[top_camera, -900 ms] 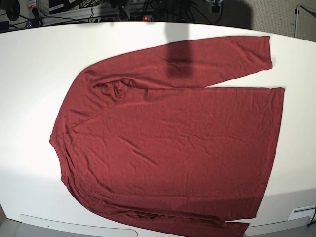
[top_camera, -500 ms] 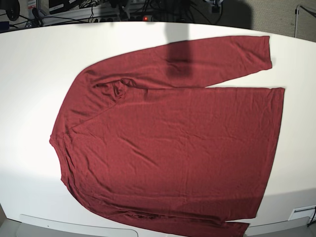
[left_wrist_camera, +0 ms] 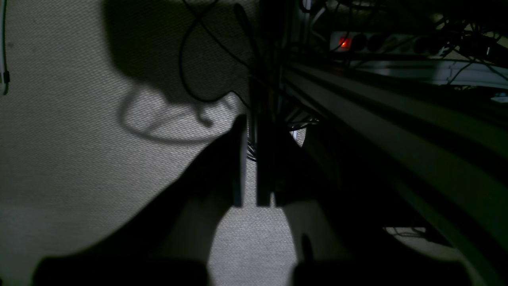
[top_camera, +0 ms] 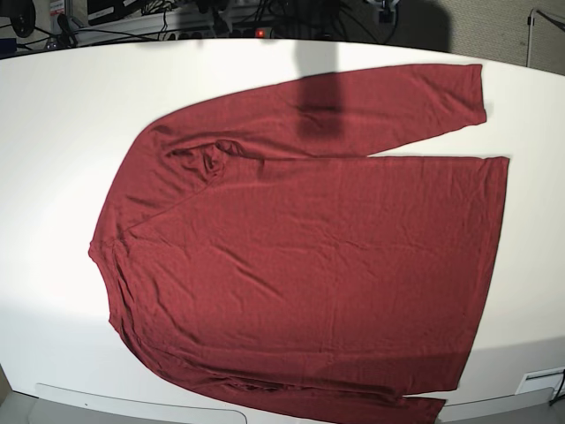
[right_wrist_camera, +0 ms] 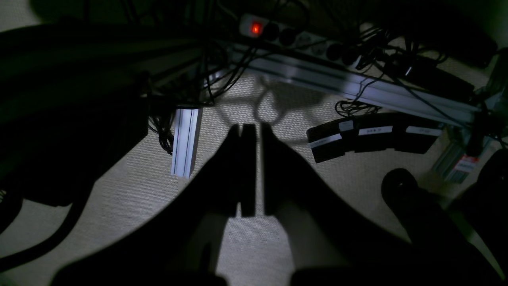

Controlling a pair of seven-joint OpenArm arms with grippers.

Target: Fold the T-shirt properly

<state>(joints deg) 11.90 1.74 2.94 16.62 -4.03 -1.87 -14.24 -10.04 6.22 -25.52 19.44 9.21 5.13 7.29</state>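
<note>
Maroon T-shirt (top_camera: 327, 256) spread flat on white surface (top_camera: 53, 177), sleeves alongside body. Left tool (left_wrist_camera: 251, 163) and right tool (right_wrist_camera: 259, 169): each slightly parted, empty, away from cloth. Judgement: pinch upper sleeve near cuff, fold inward low, avoid dragging body

Base view: from above, looking down on the white flat tabletop (top_camera: 53, 177), whole shirt span nearly filling frame. Both wrist views: close behind dark gripper fingers, facing grey woven floor (left_wrist_camera: 79, 178); shared: red-lit switch on the power strip (right_wrist_camera: 301, 39).
</note>
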